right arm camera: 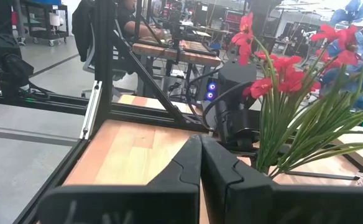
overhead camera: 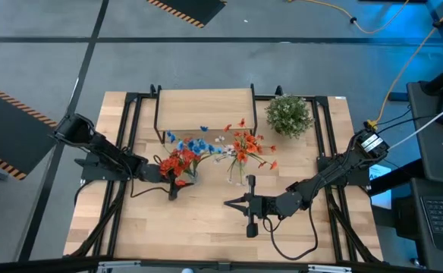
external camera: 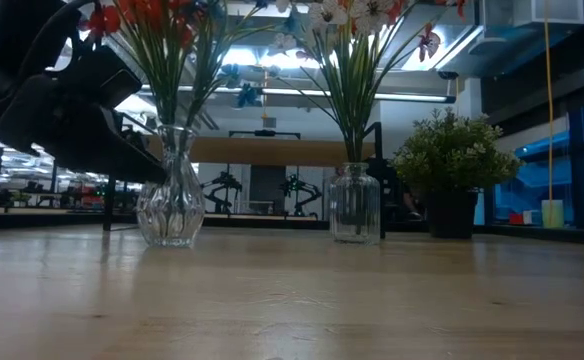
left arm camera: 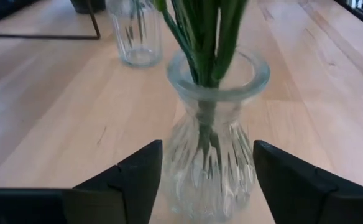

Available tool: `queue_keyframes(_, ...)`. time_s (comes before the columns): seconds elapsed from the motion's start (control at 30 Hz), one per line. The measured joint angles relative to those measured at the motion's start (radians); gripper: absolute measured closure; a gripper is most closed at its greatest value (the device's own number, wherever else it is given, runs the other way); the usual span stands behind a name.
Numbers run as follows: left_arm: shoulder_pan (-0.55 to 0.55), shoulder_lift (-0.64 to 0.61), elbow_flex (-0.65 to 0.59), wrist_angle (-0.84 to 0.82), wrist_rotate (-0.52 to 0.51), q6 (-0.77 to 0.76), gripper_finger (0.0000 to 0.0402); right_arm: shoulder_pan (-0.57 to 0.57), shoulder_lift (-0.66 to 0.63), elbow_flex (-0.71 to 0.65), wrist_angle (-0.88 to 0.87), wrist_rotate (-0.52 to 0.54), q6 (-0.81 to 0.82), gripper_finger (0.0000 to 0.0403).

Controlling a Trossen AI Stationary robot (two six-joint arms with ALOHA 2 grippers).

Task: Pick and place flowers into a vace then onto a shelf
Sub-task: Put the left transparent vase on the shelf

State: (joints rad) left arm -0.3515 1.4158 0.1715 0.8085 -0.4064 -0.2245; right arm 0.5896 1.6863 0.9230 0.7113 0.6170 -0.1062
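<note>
Ribbed clear glass makes up the bulbous flared vase [left arm camera: 211,158] I am working on, and I use it as my landmark. My left gripper [left arm camera: 207,177] has its fingers spread wide on either side of its belly; I cannot quite tell whether they touch the glass. Red, orange-red and blue long-stemmed flowers [overhead camera: 182,157] stand inside it. A straight-sided clear glass jar [external camera: 355,203] with more sprigs sits just beside it, the light-wood shelf on black legs [overhead camera: 204,108] lies behind it, and my right gripper [overhead camera: 234,203], fingers pressed together, hovers well above the tabletop near it.
</note>
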Motion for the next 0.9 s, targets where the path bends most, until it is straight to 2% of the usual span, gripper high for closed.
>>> queue_keyframes(0.2, 0.000, 0.000, 0.000, 0.060, -0.056, 0.011, 0.0142, 0.000, 0.000, 0.000, 0.000, 0.000, -0.002, 0.0399)
queue_keyframes(0.6, 0.000, 0.000, 0.001, 0.109, -0.106, 0.003, 0.0142, 0.000, 0.000, 0.000, -0.007, 0.000, 0.000, 0.0399)
queue_keyframes(0.77, 0.000, 0.000, 0.001, 0.108, -0.108, 0.003, 0.0156, 0.000, 0.000, 0.000, -0.007, 0.000, 0.000, 0.0399)
queue_keyframes(0.9, 0.000, -0.001, 0.001, 0.107, -0.108, 0.003, 0.0184, 0.000, 0.000, 0.000, -0.008, 0.000, 0.000, 0.0399)
